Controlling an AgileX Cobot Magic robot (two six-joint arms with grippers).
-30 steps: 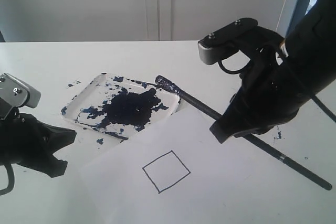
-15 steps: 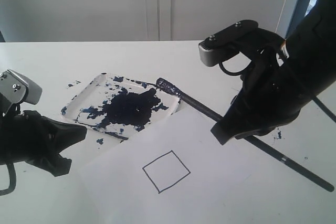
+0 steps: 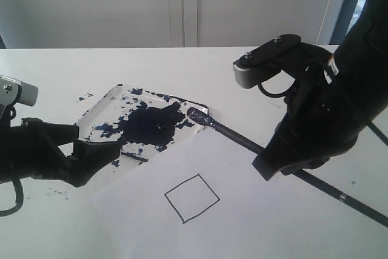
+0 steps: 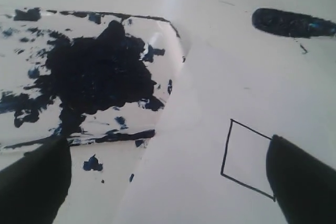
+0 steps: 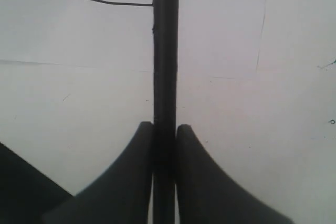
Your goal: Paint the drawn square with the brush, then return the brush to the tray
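The drawn square sits tilted like a diamond on the white paper, its thin black outline enclosing plain white. The brush is well apart from it in the exterior view: the dark, paint-loaded bristle tip is by the tray's right-hand edge, where the sheet's far corner meets it, and I cannot tell whether the bristles touch anything. From there the long black handle runs slantwise across the paper, through my right hand and out over the bare worktop. In my right wrist view both fingers are pressed against the shaft from either side, pinching the brush, whose line crosses a corner of the square. The tray lies beyond the paper, splattered with dark blue-black paint around a big central blotch. My left hand hangs low at the tray's near side with its fingers spread and nothing between them; in the left wrist view one fingertip lies by the tray and the other covers a corner of the square, with the bristle tip further on.
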